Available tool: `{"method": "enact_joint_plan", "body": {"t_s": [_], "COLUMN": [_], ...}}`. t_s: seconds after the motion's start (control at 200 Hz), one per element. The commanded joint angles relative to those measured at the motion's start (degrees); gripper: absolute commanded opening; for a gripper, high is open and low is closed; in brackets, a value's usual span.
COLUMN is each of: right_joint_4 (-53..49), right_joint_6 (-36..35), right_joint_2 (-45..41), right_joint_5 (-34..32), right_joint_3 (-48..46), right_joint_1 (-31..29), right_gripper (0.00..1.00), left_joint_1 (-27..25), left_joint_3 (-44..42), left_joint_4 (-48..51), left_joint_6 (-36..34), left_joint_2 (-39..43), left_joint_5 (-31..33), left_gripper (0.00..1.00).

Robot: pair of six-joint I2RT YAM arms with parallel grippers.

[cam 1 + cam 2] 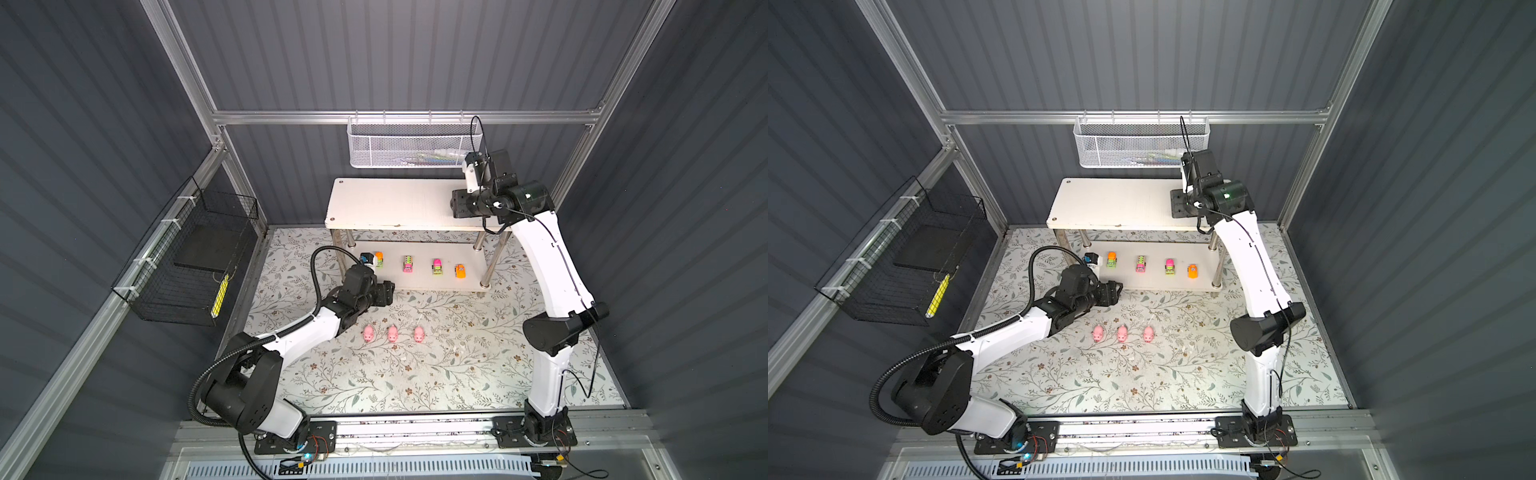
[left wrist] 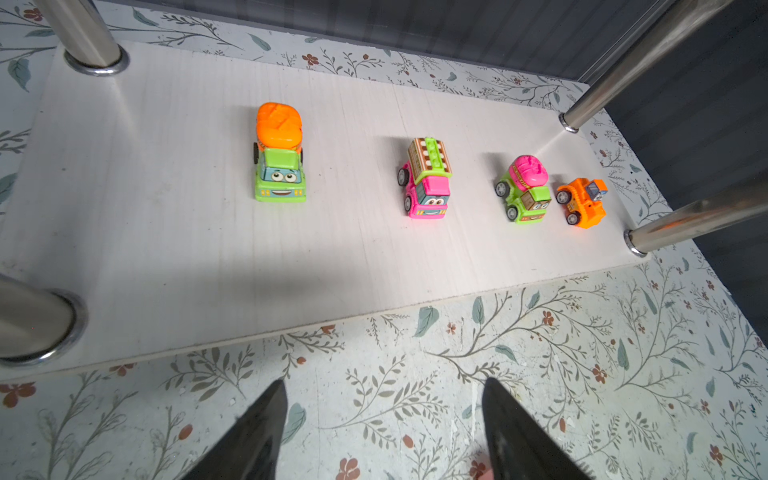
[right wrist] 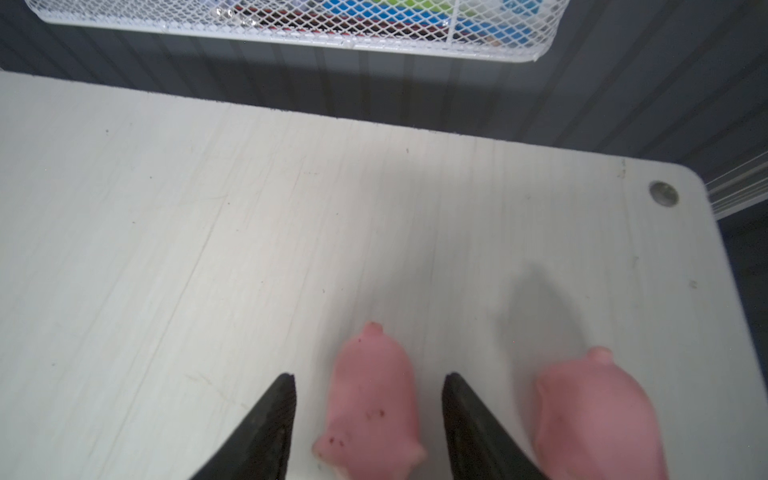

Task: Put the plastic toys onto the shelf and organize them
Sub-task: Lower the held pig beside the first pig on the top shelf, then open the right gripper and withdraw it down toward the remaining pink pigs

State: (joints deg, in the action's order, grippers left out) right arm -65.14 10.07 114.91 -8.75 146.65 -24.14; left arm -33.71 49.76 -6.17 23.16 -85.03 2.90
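Observation:
The shelf (image 1: 395, 203) stands at the back of the floral mat. Its lower board (image 2: 166, 249) carries a row of toy vehicles: a green one with an orange drum (image 2: 279, 153), a pink one (image 2: 427, 178), a green one with a pink drum (image 2: 524, 191) and an orange one (image 2: 584, 202). Three pink pigs (image 1: 392, 333) stand in a row on the mat. On the top board (image 3: 208, 249) a pig (image 3: 374, 399) stands between the open fingers of my right gripper (image 3: 370, 378), with a gap on each side. Another pig (image 3: 594, 411) stands beside it. My left gripper (image 2: 384, 384) is open and empty over the mat, in front of the lower board.
A white mesh basket (image 1: 411, 145) hangs on the back rail just above the shelf. A black wire basket (image 1: 195, 257) hangs on the left wall. Shiny metal posts (image 2: 648, 58) stand at the lower board's corners. The floral mat (image 1: 415, 374) stretches toward the front rail.

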Motion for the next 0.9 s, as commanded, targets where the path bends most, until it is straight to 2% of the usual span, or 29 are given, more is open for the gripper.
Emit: {"method": "enact_joint_plan", "body": {"t_s": [0.0,0.245,0.385,0.6,0.895], "right_joint_4": [2.16,4.30,7.71,18.51,34.12], "right_joint_6": [-0.23,-0.62,-1.01,-2.12,-3.38], "right_joint_2": [-2.15,-7.25,-13.04,-27.26,-49.83], "right_joint_5": [0.48,0.29,0.04,-1.64,-5.20], "right_joint_3": [0.87,-1.56,-7.87,-26.11,-59.16], "right_joint_1": [0.24,0.15,-0.56,-3.07,-8.34], "right_gripper": [0.64,0.69,0.70,0.71,0.73], "left_joint_1": [-0.04,-0.04,-0.04,-0.04,-0.04], "left_joint_3": [-0.80,-0.56,-0.19,-0.45,-0.19], "left_joint_4": [-0.15,0.02,0.19,-0.33,0.24], "left_joint_6": [-0.48,-0.40,-0.48,-0.22,0.13], "left_joint_2": [-0.41,-0.61,-0.80,-1.00,-1.14], "left_joint_5": [-0.61,-0.52,-0.57,-0.43,0.67], "left_gripper": [0.74,0.74,0.74,0.74,0.75]}}
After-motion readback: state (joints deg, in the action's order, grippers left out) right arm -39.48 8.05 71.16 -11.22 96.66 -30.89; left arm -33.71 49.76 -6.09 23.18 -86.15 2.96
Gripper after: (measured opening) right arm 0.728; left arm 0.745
